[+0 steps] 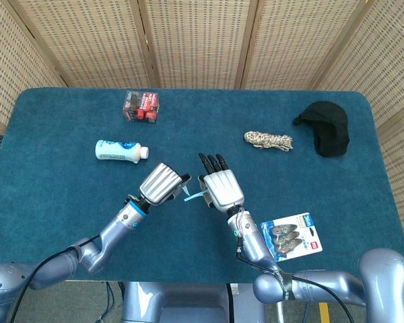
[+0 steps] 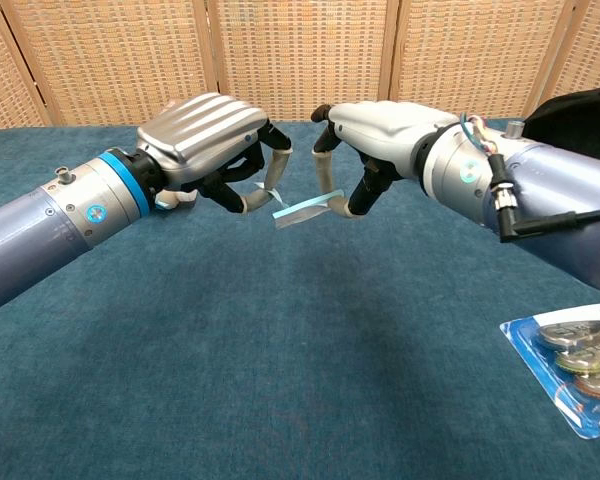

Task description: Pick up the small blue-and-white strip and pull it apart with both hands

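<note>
The small blue-and-white strip (image 2: 302, 210) (image 1: 192, 196) hangs above the blue table (image 1: 67, 202), between my two hands. My right hand (image 2: 380, 125) (image 1: 222, 188) pinches its right end between thumb and a finger. My left hand (image 2: 205, 135) (image 1: 160, 183) has its fingers curled in, with the fingertips (image 2: 272, 178) right at the strip's left end. A thin light tab rises there between finger and thumb. Whether they clamp it is not clear.
A white bottle (image 1: 121, 150) lies at the left and a red-and-black box (image 1: 141, 105) behind it. A rope bundle (image 1: 268, 140) and a black cloth (image 1: 326, 126) sit at the back right. A blister pack (image 1: 291, 237) lies near the right forearm.
</note>
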`<state>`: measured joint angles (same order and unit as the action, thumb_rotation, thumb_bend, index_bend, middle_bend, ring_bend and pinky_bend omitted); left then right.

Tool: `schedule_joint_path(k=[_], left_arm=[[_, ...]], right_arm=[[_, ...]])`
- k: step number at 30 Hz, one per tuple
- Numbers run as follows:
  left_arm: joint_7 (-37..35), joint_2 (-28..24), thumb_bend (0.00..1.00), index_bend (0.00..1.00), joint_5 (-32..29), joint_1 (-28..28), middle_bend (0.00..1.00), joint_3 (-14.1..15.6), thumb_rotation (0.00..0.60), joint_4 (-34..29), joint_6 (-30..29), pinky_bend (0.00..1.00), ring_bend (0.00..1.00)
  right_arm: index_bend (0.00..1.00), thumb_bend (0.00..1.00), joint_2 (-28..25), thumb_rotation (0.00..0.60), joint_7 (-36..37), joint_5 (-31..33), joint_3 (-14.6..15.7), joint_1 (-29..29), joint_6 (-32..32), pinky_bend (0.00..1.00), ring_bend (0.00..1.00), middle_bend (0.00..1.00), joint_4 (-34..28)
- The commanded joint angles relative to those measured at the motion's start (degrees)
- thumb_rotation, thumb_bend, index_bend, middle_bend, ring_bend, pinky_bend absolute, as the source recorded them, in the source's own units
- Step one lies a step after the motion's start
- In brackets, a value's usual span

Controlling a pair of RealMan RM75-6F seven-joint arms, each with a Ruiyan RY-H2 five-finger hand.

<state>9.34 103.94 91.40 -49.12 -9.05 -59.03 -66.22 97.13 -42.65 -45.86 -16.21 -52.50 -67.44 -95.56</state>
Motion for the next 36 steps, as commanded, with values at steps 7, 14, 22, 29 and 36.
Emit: schedule_joint_path(k=[7, 14, 22, 29, 36], left_arm=[[1.8, -5.9, 0.60, 0.79, 0.0, 6.3, 0.94, 4.4, 0.600, 0.8, -4.2, 0.88, 0.93], [-3.7, -10.7, 0.53, 0.79, 0.1, 12.4, 0.93, 6.7, 0.600, 3.4, -10.4, 0.88, 0.92], [-4.2, -14.1, 0.00, 0.09, -1.7, 16.2, 0.01, 7.8, 0.600, 3.4, -10.6, 0.24, 0.02], [1.0, -18.5, 0.00, 0.00, -5.1, 18.9, 0.00, 5.2, 0.600, -4.8, -13.0, 0.10, 0.00], [-1.5, -24.2, 0.00, 0.00, -11.9, 26.8, 0.00, 3.0, 0.600, -19.9, -18.5, 0.00, 0.00]], right_arm=[[0.66, 0.68, -1.2, 0.600, 2.0, -0.5, 1.0, 0.9, 1.3, 0.00, 0.00, 0.00, 2.3], [0.66, 0.68, -0.6, 0.600, 3.9, -0.8, 1.8, 1.3, 2.8, 0.00, 0.00, 0.00, 5.6], [0.01, 0.00, -0.1, 0.600, 6.9, -1.0, 1.8, 2.4, 3.5, 0.00, 0.00, 0.00, 7.7], [0.00, 0.00, -3.8, 0.600, 10.6, -7.3, 2.4, 5.4, -0.7, 0.00, 0.00, 0.00, 4.2], [0.00, 0.00, -9.4, 0.600, 22.8, -25.2, 9.4, 14.3, -11.5, 0.00, 0.00, 0.00, 8.7]])
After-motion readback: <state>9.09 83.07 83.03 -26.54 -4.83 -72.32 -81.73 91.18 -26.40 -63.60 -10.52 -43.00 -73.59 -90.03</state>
